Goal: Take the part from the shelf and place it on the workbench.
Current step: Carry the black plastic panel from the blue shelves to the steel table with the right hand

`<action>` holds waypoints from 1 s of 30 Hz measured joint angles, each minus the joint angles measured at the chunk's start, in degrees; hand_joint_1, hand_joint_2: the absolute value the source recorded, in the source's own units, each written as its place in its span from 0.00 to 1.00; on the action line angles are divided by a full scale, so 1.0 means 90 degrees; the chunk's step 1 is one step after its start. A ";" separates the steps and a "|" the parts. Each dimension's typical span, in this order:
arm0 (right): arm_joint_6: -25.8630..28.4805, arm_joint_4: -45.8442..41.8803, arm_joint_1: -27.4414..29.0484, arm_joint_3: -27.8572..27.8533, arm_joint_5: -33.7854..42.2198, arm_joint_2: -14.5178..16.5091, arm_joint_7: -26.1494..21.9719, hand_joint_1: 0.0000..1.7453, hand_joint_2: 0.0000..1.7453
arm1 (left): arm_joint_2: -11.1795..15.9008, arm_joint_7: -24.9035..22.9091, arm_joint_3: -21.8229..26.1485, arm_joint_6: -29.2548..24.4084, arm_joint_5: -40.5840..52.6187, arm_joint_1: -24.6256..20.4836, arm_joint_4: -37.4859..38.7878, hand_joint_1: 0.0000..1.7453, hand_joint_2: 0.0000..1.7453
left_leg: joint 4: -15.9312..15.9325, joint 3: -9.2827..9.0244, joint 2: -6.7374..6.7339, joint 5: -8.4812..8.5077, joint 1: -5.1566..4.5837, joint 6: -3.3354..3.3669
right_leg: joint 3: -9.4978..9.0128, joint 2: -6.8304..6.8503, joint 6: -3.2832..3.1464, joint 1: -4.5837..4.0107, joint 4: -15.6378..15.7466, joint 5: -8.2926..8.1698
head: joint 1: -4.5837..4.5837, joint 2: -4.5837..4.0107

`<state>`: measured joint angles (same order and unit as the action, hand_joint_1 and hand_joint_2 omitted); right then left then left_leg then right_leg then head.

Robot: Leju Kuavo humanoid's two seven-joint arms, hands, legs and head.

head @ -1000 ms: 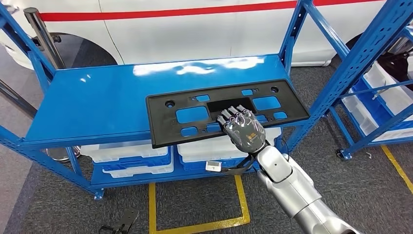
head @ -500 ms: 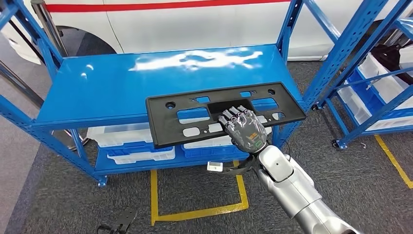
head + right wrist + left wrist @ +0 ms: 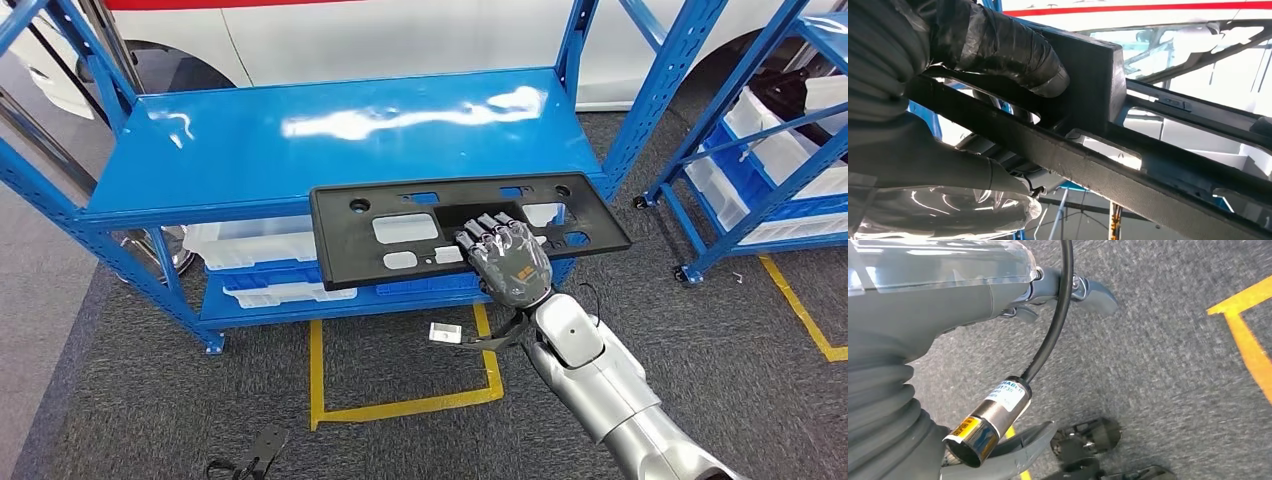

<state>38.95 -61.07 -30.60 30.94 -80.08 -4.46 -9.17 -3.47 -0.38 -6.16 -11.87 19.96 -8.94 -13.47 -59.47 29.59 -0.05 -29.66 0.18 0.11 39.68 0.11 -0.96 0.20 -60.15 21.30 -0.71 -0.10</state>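
Just behind part (image 3: 400,236), blue shelf (image 3: 300,140).

- We see a blue metal shelf (image 3: 250,140) with a glossy top board that catches white glare.
- On its lower board (image 3: 300,310) sit white bins (image 3: 250,250).
- The shelf stands on a grey carpeted floor (image 3: 120,400) marked with yellow tape lines (image 3: 400,408).
- A small white tag (image 3: 441,332) and a dark bracket (image 3: 250,458) on the robot are above that floor.
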 joint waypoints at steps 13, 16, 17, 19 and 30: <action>0.0000 0.0030 0.0038 -0.0100 0.0005 0.0023 -0.0121 1.00 1.00 | -0.0018 -0.0004 0.0000 -0.0030 0.0006 0.0017 0.0001 0.00 1.00 | 0.0143 0.0934 -0.0059 0.0909 0.0044 0.0147 | -0.0544 -0.0015 0.0344 0.0130 -0.0838 0.0780 | 0.0018 -0.0001; 0.0001 0.0029 0.0025 -0.0117 0.0007 0.0029 -0.0128 1.00 1.00 | -0.0019 0.0002 0.0000 -0.0032 0.0008 0.0028 0.0001 0.00 1.00 | 0.0097 0.1044 -0.0054 0.1057 0.0037 0.0023 | -0.1115 -0.0030 0.0213 0.0075 0.0057 0.1000 | 0.0015 -0.0001; 0.0001 0.0029 0.0024 -0.0121 0.0007 0.0031 -0.0129 1.00 1.00 | -0.0020 0.0004 0.0000 -0.0032 0.0009 0.0034 0.0001 0.00 1.00 | 0.0119 0.1049 -0.0054 0.1121 0.0037 -0.0025 | -0.1098 -0.0033 0.0158 0.0056 0.0095 0.0971 | 0.0018 -0.0001; 0.0000 0.0032 0.0017 -0.0125 -0.0006 0.0034 -0.0126 1.00 1.00 | -0.0018 0.0004 0.0000 -0.0032 0.0009 0.0049 0.0001 0.00 1.00 | 0.0074 0.1112 -0.0044 0.1060 0.0055 -0.0100 | -0.1000 -0.0011 0.0047 0.0073 0.0133 0.0827 | 0.0023 0.0000; 0.0000 0.0033 0.0046 -0.0130 0.0190 0.0036 -0.0192 1.00 1.00 | -0.0016 0.0008 0.0001 -0.0032 0.0011 0.0036 0.0001 0.00 1.00 | -0.0187 0.0104 -0.0012 0.0072 0.0060 -0.0120 | 0.0004 0.0020 0.0049 0.0072 0.0005 0.0026 | 0.0021 -0.0001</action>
<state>38.95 -60.77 -30.19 29.77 -78.37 -4.14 -10.90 -3.62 -0.30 -6.16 -12.15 20.06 -8.61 -13.46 -61.15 30.52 -0.16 -29.01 0.72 -0.97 39.72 0.29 -0.52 0.85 -60.10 21.53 -0.51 -0.10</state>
